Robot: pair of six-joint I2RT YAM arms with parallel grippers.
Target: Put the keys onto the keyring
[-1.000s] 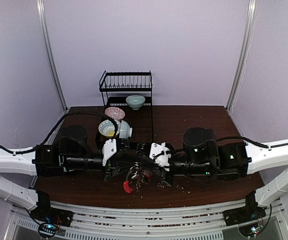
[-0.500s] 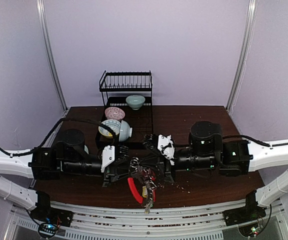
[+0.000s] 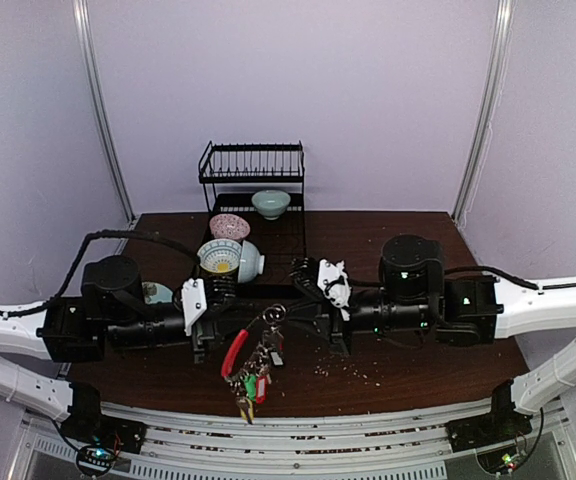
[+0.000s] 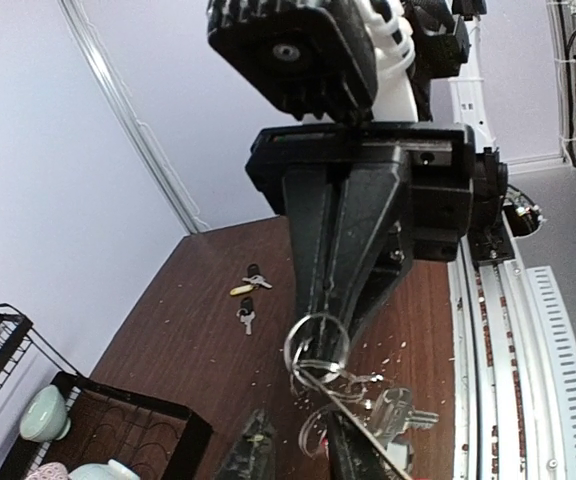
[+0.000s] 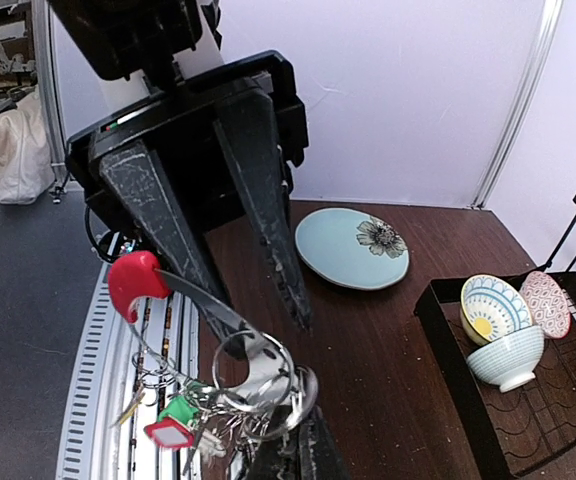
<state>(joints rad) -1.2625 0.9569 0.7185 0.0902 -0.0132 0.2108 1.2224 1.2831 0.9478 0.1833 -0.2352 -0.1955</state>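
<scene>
My right gripper (image 5: 303, 440) is shut on the keyring (image 5: 253, 365), holding its thin rings off the table (image 3: 408, 350). The keyring (image 3: 274, 316) hangs between the two grippers, its red clip (image 5: 133, 282) out on a metal strip and its bunch of keys (image 3: 250, 385) with green and red tags dangling below. My left gripper (image 4: 303, 440) faces it with jaws apart; one finger lies against the clip's strip, and I see nothing clamped between them. Loose keys (image 4: 247, 297) lie on the table beyond the right gripper (image 4: 333, 300).
A pale blue plate (image 5: 353, 248) lies at the left of the table. A black tray (image 5: 438, 330) holds patterned bowls (image 3: 230, 255), with a wire dish rack (image 3: 253, 165) behind it. Crumbs dot the wood. A metal rail (image 3: 298, 425) runs along the near edge.
The keyring rose a little and shifted left; its bunch now dangles freely. The left arm rose and drew back a little to the left, and the right gripper rose slightly, still closed.
</scene>
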